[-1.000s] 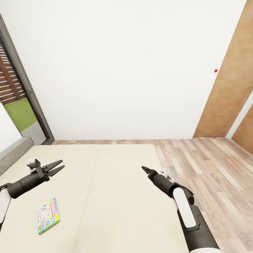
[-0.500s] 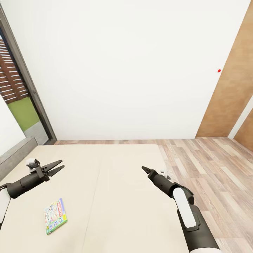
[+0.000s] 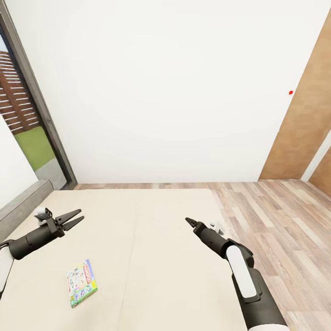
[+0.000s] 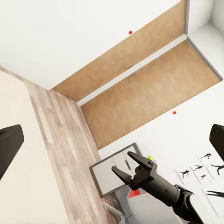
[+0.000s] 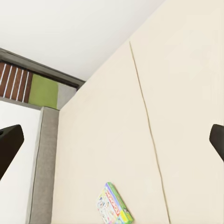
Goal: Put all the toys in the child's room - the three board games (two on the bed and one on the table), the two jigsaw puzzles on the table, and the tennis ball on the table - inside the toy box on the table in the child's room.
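- One board game (image 3: 82,288) lies flat on the bed (image 3: 151,257), near our left side. It is a bright box with a green edge.
- We also see this board game from the right wrist view, on the cream cover, close to the grey headboard (image 5: 43,177) side.
- Compared with a second ago, the whole picture has slid. The game box now sits more toward the middle of our head view, and the red wall dot (image 3: 290,92) and the brown door (image 3: 303,119) sit further right. We think that means we are turning or rolling, not that the box moved.
- Our two arms keep the same place in the head view, so they are just riding along with us.
- Our left end effector (image 3: 72,219) hangs over the bed, above the box and apart from it. Its jaws are spread and it holds nothing.
- Our right end effector (image 3: 188,222) hangs near the right edge of the bed. In the left wrist view its jaws are wide open and it holds nothing.
- We see just this one game on the bed from here. We think the turn is lining us up with it, so the left arm can reach down for the pick.
- Nothing is being carried to the toy box yet, so the job still has a long way to go.
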You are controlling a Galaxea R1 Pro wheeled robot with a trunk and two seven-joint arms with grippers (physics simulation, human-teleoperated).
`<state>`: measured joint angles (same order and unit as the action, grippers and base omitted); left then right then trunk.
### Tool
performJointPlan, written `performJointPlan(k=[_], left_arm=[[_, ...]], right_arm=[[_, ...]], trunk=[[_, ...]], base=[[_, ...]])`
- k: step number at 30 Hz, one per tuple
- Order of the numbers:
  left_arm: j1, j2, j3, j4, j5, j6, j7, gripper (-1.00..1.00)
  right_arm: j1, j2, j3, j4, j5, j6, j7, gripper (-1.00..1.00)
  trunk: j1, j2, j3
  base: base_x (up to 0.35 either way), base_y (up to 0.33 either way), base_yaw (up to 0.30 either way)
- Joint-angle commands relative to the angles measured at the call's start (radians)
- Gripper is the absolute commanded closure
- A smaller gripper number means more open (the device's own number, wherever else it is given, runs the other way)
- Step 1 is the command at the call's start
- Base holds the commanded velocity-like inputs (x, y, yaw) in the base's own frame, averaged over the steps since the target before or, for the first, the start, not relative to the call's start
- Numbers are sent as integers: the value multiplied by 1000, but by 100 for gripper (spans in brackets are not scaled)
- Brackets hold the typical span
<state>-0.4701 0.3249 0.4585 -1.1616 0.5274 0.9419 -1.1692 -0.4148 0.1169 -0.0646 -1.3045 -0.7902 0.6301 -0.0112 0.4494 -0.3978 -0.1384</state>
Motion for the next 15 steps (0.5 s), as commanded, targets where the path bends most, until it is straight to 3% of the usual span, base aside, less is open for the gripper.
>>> performJointPlan(k=[1, 15], left_arm=[[-1, 0, 0, 0, 2, 6, -1, -100], [-1, 0, 0, 0, 3, 6, -1, -100]], right_arm=[[-1, 1, -3, -1, -4, 6, -1, -100], [-1, 1, -3, -1, -4, 6, -1, -100]], trunk=[[1, -2, -2], [1, -2, -2]], base=[[0, 162, 0], [23, 154, 0]])
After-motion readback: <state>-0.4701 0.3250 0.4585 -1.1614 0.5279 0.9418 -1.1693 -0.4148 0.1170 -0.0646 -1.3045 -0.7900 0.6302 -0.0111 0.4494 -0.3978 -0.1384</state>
